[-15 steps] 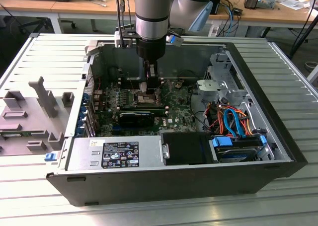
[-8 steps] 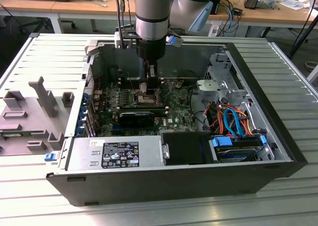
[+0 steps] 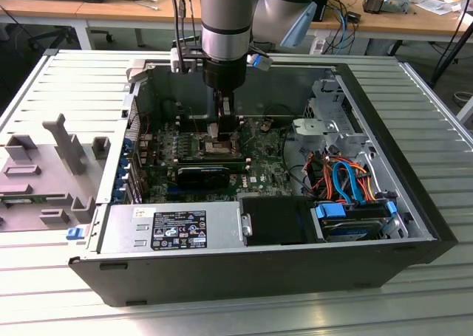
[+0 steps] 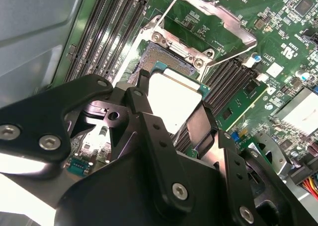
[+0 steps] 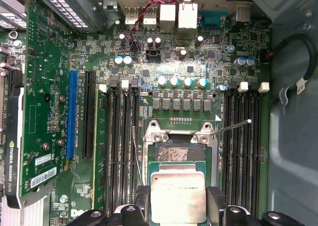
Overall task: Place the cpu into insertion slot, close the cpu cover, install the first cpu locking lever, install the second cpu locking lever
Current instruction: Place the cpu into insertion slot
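Observation:
My gripper [image 3: 224, 122] reaches down into the open computer case and is shut on the cpu [image 4: 174, 99], a flat square chip with a silver top. One black finger [image 5: 142, 197] presses on each side of it. In both wrist views the chip hangs just over the insertion slot [image 5: 181, 151], whose dark pin field shows beyond the chip's edge. I cannot tell whether chip and slot touch. The cpu cover [image 4: 218, 15] stands swung up at the slot's far side. Two thin wire locking levers [image 5: 233, 126] [image 5: 135, 151] stick out unlatched beside the slot.
Long memory slots [image 5: 243, 146] run along both sides of the socket. An expansion card [image 5: 35, 112] stands beyond them. The power supply [image 3: 170, 229] and the drive bay with orange and blue cables [image 3: 347, 181] line the case's near side. A grey fixture [image 3: 44, 173] lies outside, at the exterior view's left.

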`<state>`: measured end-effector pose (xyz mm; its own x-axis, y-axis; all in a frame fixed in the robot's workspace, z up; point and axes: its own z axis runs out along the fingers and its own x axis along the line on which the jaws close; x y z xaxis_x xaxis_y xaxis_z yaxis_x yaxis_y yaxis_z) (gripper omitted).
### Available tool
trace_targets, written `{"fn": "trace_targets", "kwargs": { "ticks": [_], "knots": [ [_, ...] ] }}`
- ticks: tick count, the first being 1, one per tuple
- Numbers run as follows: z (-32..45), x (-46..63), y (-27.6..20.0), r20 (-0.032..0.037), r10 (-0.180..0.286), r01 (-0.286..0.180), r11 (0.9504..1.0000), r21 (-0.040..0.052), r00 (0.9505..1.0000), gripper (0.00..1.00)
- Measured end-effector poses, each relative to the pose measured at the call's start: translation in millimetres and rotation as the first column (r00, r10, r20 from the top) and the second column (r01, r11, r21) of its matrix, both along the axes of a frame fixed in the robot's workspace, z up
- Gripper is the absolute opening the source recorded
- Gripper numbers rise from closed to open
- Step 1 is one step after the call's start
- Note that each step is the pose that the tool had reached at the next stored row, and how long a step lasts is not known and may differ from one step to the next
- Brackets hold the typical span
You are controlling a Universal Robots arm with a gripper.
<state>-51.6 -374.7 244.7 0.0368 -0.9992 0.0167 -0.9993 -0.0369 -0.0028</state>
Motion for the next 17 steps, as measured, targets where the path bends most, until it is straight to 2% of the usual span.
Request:
{"fn": "trace_targets", "kwargs": {
  "ticks": [17],
  "knots": [
    [-3.2, 0.0, 0.0, 0.0, 0.0, 0.0, 1.0, 0.0, 1.0, 0.54]
  ]
}}
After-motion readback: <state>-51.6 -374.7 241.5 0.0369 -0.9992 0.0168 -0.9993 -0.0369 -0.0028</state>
